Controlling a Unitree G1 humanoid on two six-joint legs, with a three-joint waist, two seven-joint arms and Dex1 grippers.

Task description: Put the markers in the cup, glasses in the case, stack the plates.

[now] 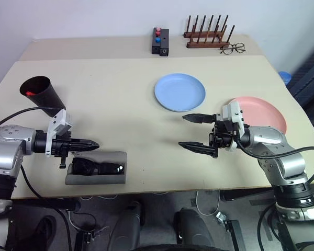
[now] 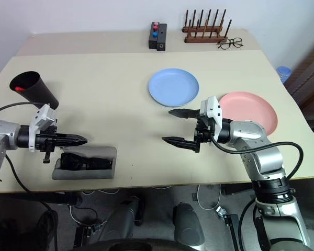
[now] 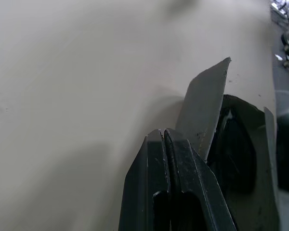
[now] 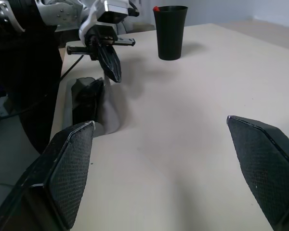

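On the far left of the table stands the cup, a dark tumbler near the table's left edge. Inside its rim a red end shows, which belongs to the marker; the rest of the marker is hidden in the cup.

Just in front of the cup, toward the near edge, is the left gripper. Its two black fingers are pressed together and hold nothing. It points toward the right and hangs just above the left end of the case.

The case is grey and lies close to the near edge of the table, with its long side along that edge. The glasses lie inside it, black with dark lenses, and the case is open, with its flap standing up in the left wrist view.

More to the right, in the middle of the table and farther back, lies the blue plate, alone and flat.

In front of it and to its right is the right gripper. Its fingers are spread wide apart, with nothing between them, and they point to the left above bare table.

Behind the right gripper's wrist lies the pink plate, near the right edge. The two plates are apart and not stacked.

At the back are a black box, a wooden rack and wire-framed spectacles
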